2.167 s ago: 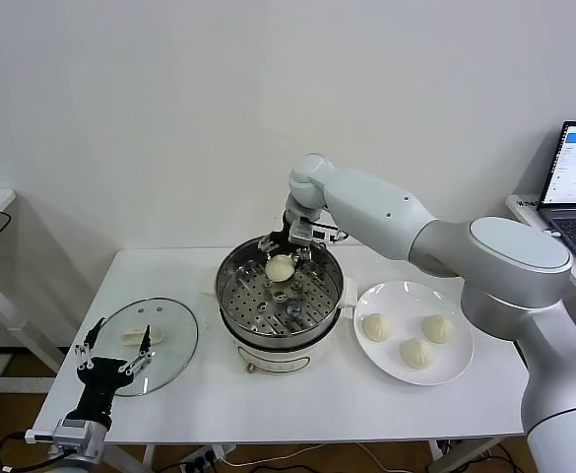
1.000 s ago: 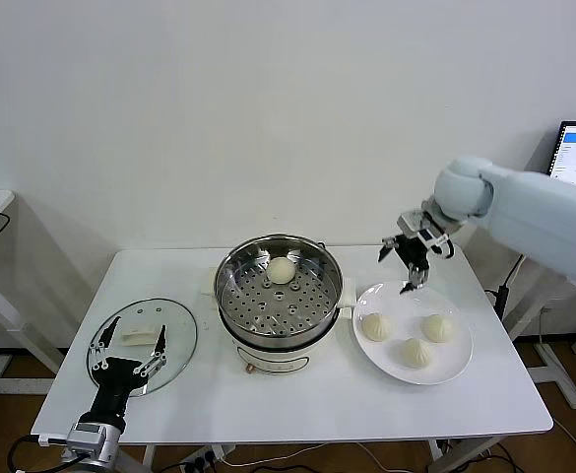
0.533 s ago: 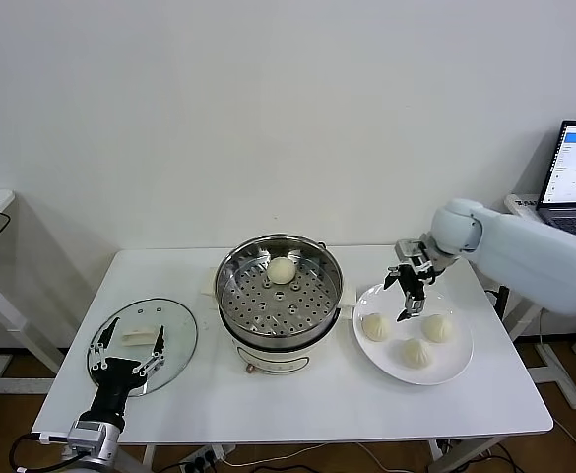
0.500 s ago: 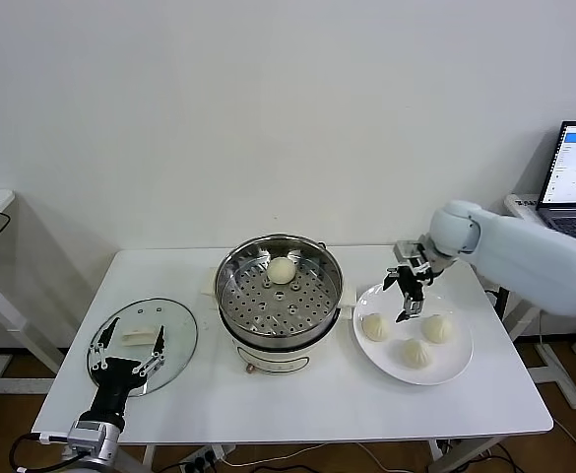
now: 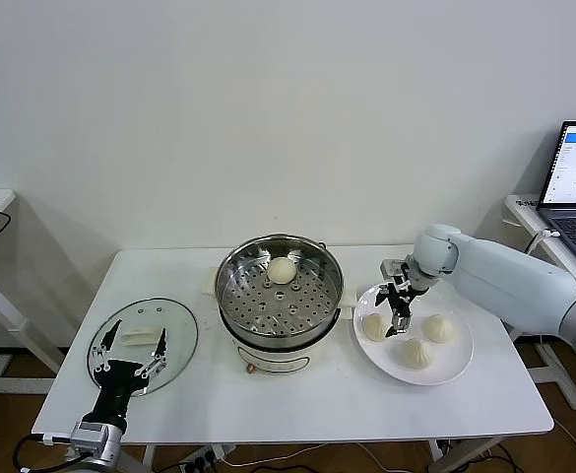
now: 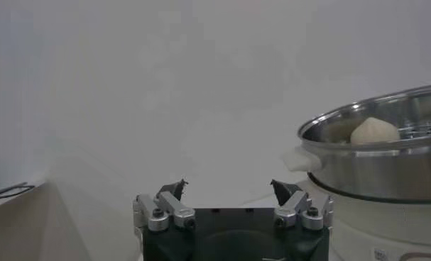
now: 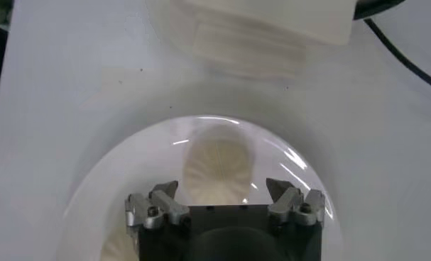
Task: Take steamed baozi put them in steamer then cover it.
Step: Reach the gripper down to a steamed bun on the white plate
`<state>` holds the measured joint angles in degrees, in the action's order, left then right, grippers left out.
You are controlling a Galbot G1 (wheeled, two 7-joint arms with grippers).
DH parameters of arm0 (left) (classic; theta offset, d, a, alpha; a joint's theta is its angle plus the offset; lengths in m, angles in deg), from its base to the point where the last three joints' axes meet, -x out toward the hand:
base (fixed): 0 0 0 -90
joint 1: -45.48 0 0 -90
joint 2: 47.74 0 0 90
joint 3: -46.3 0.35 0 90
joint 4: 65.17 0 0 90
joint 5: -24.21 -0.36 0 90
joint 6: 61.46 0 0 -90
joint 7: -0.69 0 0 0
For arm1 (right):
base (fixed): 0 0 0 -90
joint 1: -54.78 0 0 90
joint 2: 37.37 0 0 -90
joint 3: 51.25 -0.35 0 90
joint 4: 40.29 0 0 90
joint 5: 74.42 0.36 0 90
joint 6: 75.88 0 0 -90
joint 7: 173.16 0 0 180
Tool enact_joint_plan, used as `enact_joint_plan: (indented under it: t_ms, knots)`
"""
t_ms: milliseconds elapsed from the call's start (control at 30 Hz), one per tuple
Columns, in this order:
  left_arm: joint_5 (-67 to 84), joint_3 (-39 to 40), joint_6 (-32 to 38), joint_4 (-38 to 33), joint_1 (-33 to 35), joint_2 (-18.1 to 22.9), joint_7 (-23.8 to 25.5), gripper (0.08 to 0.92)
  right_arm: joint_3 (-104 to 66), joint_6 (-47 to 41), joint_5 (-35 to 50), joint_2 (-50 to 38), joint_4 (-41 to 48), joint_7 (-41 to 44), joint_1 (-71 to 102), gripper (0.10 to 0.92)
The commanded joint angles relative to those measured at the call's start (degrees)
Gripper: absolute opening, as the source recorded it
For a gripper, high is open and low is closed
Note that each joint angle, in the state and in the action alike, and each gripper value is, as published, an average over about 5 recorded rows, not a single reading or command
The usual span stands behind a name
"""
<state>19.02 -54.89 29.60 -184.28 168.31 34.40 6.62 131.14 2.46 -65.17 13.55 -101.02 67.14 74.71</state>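
The right gripper (image 5: 397,304) hangs with its fingers spread apart directly above a pleated cream-white steamed baozi (image 7: 218,160) on the flat round white plate (image 5: 457,367). Beyond it, another bun (image 5: 283,269) sits inside the shiny round stainless-steel steamer (image 5: 279,335). The left gripper (image 5: 130,351), also spread, waits over the round clear glass lid (image 5: 182,339).

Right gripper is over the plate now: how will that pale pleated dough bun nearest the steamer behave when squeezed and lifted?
The pale pleated dough bun looks soft and matte, so it will probably dent under a firm squeeze. It seems light for its size. Its rounded form might let it roll on the flat white plate if nudged. The open right gripper hovers just above it.
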Motion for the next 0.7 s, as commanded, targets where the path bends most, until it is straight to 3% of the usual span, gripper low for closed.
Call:
enact_joint_plan:
  t_ms: [33,333,500,700]
  knots:
    - [-0.13,0.00,0.14,0.33,0.15,-0.01,-0.03,0.823,-1.80,-0.35,-2.02,1.01,1.56,-0.56,3.00,0.823]
    - [-0.12,0.17,0.10,0.50,-0.03,0.05,-0.10,0.823,-2.06,-0.49,-2.55,1.11,1.53,0.06,3.21,0.812]
    - [-0.11,0.17,0.08,0.56,-0.16,0.05,-0.11,0.823,-2.32,-0.48,-2.61,1.38,1.76,0.14,3.16,0.725]
    - [-0.10,0.20,0.14,0.73,-0.27,0.15,-0.11,0.823,-2.40,-0.42,-2.79,1.30,1.58,0.45,3.06,0.679]
